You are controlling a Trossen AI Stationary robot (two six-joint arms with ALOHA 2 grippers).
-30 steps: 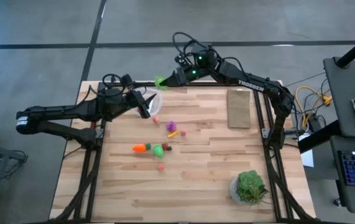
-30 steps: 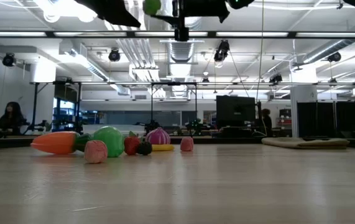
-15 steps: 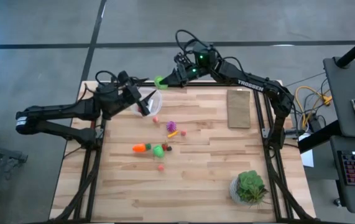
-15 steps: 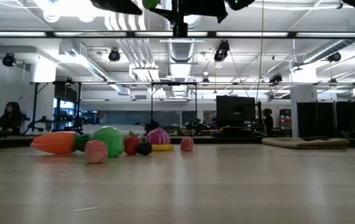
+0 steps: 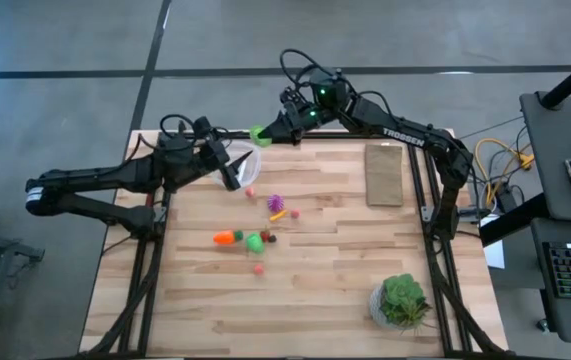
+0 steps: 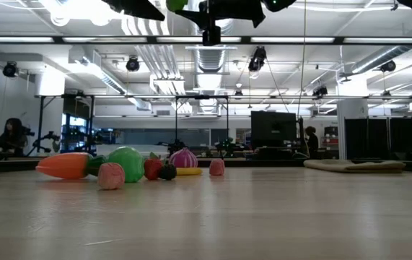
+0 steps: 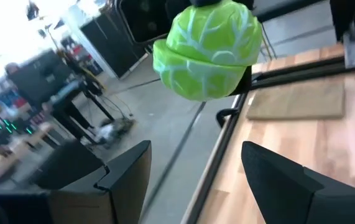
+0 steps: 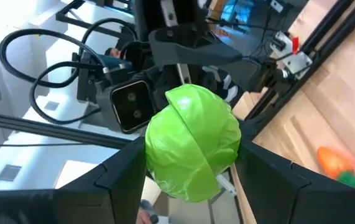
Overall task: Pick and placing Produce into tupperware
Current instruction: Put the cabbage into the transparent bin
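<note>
A green ball (image 8: 193, 151) is held tight between the two fingers of the right gripper (image 5: 263, 133). It is held up in the air at the far edge of the table (image 5: 335, 290), just beside the tupperware (image 5: 238, 161). In the left wrist view the same ball is seen right in front of the camera, pinched from above.

The tupperware stands upright on the table, below the left gripper (image 5: 227, 167). The fingers of the left gripper are part open above it, as far as can be told from the high view. In the left wrist view those fingers look spread a little, but the clear bowl cannot be made out there.

The step in hand is judged to be the drop: the ball is being brought to the bowl. For the next move, the ball needs to be put right over the open mouth of the bowl, and then the right fingers need to be opened. The bowl needs to be kept steady while this is done.

More produce is left on the table: an orange carrot (image 5: 225, 238), another green ball (image 5: 254, 241), a purple cluster (image 5: 275, 202) and small red pieces (image 5: 259, 268). A plant in a white pot (image 5: 401, 302) and a tan board (image 5: 385, 174) are also seen on the table, well apart from the produce.
</note>
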